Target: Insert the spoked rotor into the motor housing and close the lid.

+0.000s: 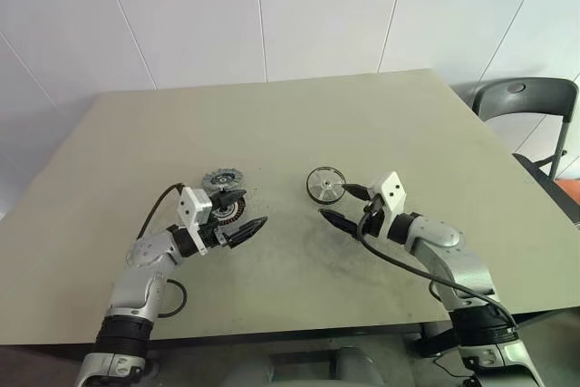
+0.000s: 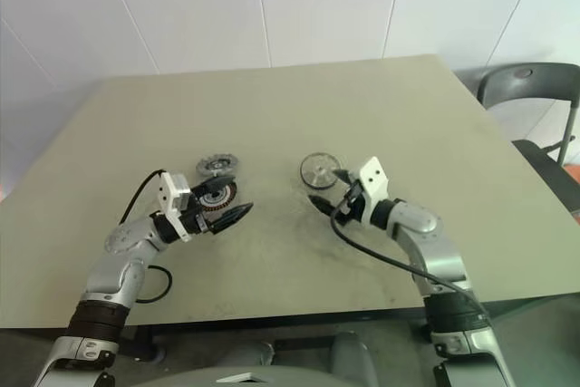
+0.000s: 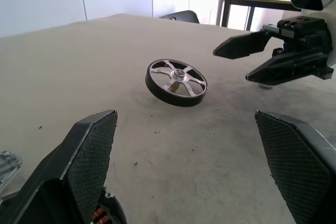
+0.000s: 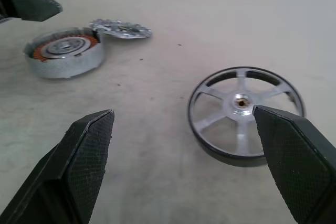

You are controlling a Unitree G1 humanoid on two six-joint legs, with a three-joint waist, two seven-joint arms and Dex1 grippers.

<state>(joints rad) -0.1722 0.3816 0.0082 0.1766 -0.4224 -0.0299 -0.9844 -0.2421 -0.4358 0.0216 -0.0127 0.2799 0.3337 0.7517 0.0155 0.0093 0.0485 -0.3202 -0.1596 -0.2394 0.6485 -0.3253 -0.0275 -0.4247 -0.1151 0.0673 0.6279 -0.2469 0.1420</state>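
The spoked rotor [image 1: 324,185], a silver wheel with a black rim, lies tilted on the table right of centre. My right gripper [image 1: 337,203] hovers just at its near right side, open and empty, one finger reaching the rim's edge. The motor housing [image 4: 64,53], a grey ring with copper coils inside, sits left of centre. My left gripper [image 1: 246,215] stands open over its near side, fingers pointing toward the rotor, holding nothing. The lid [image 1: 220,177], a grey notched cap, lies just behind the housing. In the left wrist view the rotor [image 3: 177,81] lies ahead between the fingers.
The beige table [image 1: 299,124] stretches broad and bare behind the parts. A black chair [image 1: 530,101] stands off the table's far right corner. Cables trail from both wrists toward the near edge.
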